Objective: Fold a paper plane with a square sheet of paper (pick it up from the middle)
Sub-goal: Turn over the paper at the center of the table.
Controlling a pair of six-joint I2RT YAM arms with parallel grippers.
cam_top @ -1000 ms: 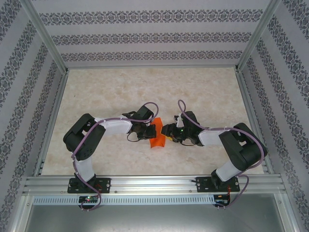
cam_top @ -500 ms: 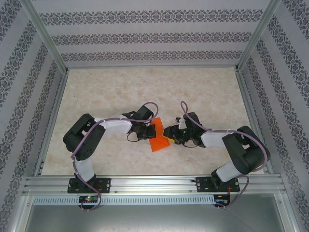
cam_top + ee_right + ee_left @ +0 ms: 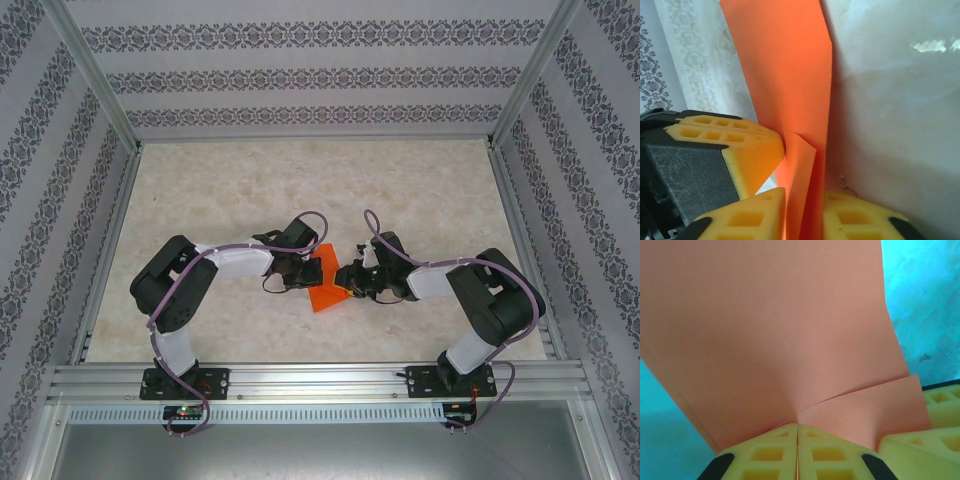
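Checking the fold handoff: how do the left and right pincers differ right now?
The left pincer is shut on the square sheet of paper, jaws pressed together; the right pincer has its jaws apart around a folded flap. The left pincer stands at the sheet's left, the right pincer at its right. Both have yellow fingers.

We get bright, even light up top, faint shadows. Left wrist view has teal cast, paper (image 3: 765, 330) soft up close; right wrist shows glare on table (image 3: 930, 47).
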